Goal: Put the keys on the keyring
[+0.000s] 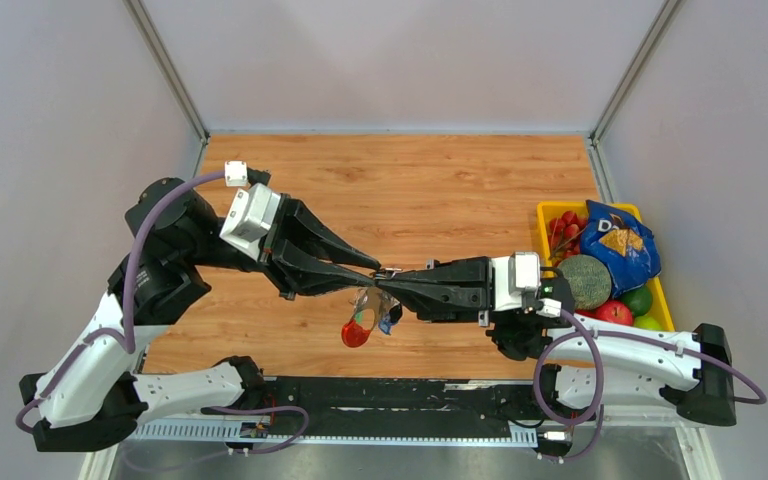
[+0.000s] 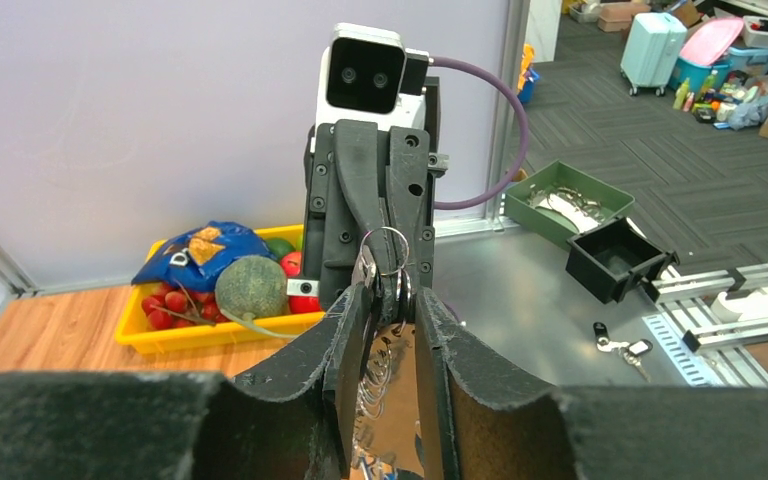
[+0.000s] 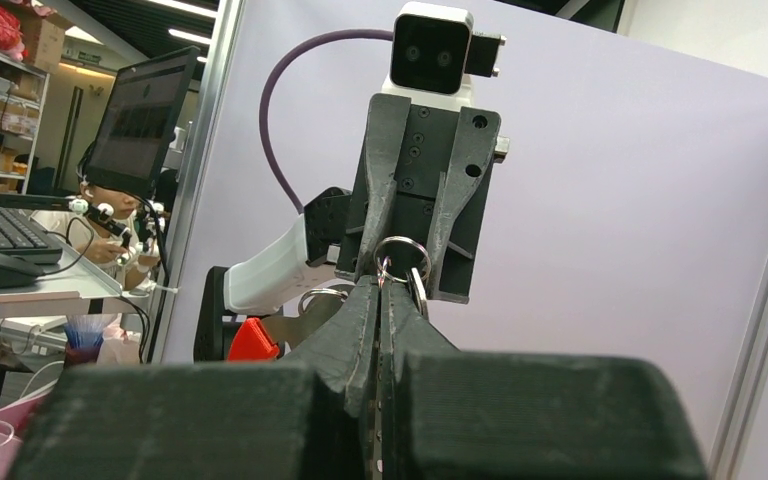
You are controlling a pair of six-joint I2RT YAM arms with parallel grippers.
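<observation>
A wooden desk (image 1: 440, 190) fills the top view. The two arms reach toward each other over it and meet tip to tip in mid-air. A yellow bin (image 1: 549, 209) of fruit and a blue snack bag sits well to the outer side of the right pincer (image 1: 383, 278), behind its wrist.

The left pincer (image 1: 373, 270) points rightward, its fingers wide at the base and drawn in at the tips. From its own camera a narrow gap shows between the fingertips (image 2: 358, 300), and the metal ring sits in that gap; the tips seem to press on it, though the contact itself is hard to see. The right pincer points leftward with its fingers closed flat together, nipping the same ring from the opposite side.

The keyring (image 2: 388, 250) is held in the air between the two pincers, clear of the desk. Its bunch hangs directly below the meeting tips. The red oval tag (image 1: 354, 334) is lowest, with the silver strap (image 1: 365, 304) above it and a small blue piece (image 1: 387, 322) just beside it.

The key cannot be picked out within the bunch from any view.
</observation>
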